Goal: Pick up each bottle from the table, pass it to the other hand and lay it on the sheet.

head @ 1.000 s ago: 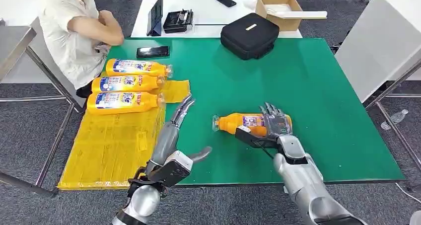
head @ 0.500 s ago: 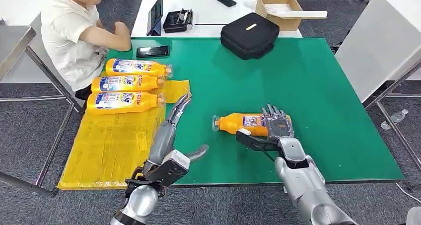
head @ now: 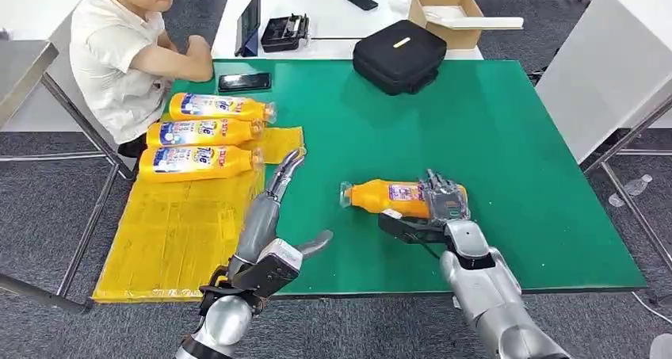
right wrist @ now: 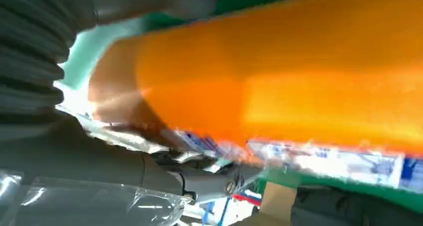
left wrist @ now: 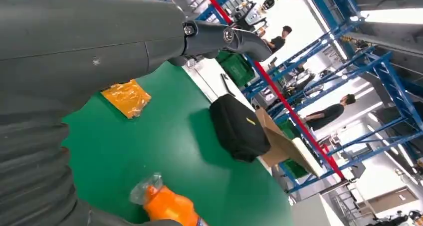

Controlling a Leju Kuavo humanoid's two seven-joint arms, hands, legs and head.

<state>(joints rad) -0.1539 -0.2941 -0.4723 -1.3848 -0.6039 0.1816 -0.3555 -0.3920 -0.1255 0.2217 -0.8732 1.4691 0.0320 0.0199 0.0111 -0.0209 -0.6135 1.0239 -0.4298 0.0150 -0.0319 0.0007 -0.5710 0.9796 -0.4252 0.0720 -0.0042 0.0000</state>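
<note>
Closing since before, right hand (head: 444, 203) grips orange bottle (head: 387, 197); left hand (head: 273, 208) open; label unreadable.

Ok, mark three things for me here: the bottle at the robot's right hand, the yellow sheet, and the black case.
bottle (head: 382, 198), head view, on the orange body near the neck.
yellow sheet (head: 176, 236), head view, on its bare middle.
black case (head: 396, 56), head view, on its lid.
</note>
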